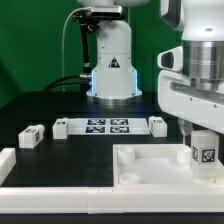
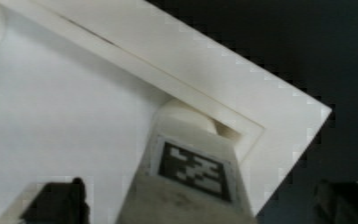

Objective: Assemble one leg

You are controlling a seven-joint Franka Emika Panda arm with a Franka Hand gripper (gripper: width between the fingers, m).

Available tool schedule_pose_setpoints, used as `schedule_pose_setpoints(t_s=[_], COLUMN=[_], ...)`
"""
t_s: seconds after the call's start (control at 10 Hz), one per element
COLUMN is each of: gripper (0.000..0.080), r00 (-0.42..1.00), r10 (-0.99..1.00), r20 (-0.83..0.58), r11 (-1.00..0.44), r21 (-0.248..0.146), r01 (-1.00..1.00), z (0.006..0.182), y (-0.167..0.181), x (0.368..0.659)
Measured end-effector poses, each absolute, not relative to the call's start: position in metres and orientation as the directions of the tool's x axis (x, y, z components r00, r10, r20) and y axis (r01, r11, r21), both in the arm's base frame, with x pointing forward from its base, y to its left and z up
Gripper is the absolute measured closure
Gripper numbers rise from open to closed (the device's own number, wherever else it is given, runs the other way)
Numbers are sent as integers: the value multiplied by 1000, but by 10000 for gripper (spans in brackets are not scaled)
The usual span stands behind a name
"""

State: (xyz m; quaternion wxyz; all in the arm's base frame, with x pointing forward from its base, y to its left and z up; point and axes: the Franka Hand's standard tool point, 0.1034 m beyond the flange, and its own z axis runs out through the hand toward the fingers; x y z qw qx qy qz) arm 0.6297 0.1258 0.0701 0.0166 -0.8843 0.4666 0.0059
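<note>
Leg (image 1: 205,153) stands upright on the square panel (image 1: 150,165) corner, apparently seated; how tight it is I cannot tell. Gripper (image 1: 203,138) jaws are apart, straddling it. Spare legs (image 1: 32,137) lie by the marker board (image 1: 105,126).

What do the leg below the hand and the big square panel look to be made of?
Leg: looks like white plastic, matte, with crisp moulded edges. Its black-and-white tag seems printed or stuck on; hard to say which. Square panel: probably the same white plastic, smooth with a faint sheen and a raised rim. The blurred wrist view settles neither.
</note>
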Motion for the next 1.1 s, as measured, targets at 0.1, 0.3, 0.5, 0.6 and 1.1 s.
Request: schedule_pose_setpoints(t_s=[0.1, 0.3, 0.5, 0.6, 1.1], gripper=[151, 151, 151, 151, 252], r00=[678, 851, 959, 988, 994], r10=[-735, -525, -284, -157, 105], r20=[-22, -7, 0, 4, 15], r11=[-678, -851, -958, -987, -994], r21=[-27, -27, -26, -23, -9], r01=[-735, -525, -284, -156, 105], z=[70, 70, 69, 69, 69], y=[126, 127, 124, 121, 117], x=[630, 629, 629, 629, 631])
